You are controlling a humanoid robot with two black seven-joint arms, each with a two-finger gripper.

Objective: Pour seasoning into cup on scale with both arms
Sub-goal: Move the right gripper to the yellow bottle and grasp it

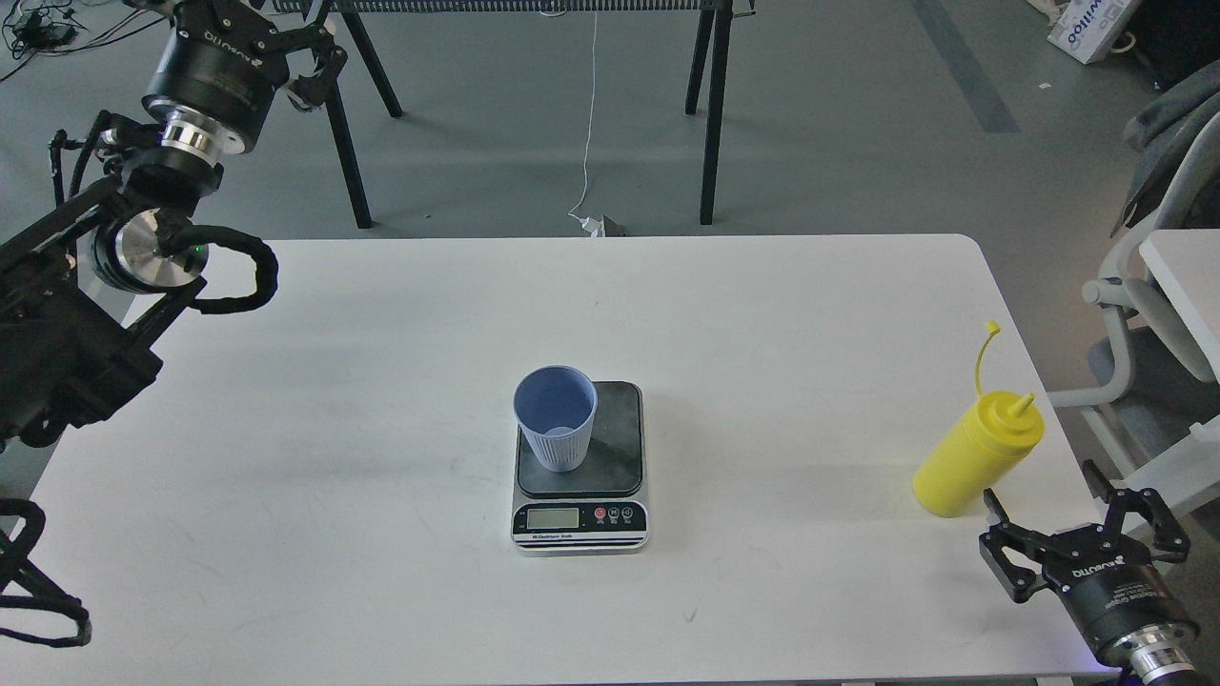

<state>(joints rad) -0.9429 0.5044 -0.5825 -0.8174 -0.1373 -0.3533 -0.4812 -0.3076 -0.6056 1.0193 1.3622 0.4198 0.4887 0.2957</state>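
The light-blue ribbed cup [556, 417] stands upright on the left part of the dark platform of the scale [610, 448], at the middle of the white table [334, 429]. The yellow seasoning bottle [977, 453] stands near the table's right edge, with its cap strap sticking up. My right gripper [1047, 495] comes in from the lower right, open and empty, just below and right of the bottle without touching it. My left gripper [286, 43] is raised at the upper left beyond the table's far-left corner. Its fingers are partly cut off by the top edge.
Black stand legs [710, 114] rise from the grey floor behind the table. A white and grey chair [1144, 314] sits off the table's right edge. A cardboard box [1091, 24] lies at the far right.
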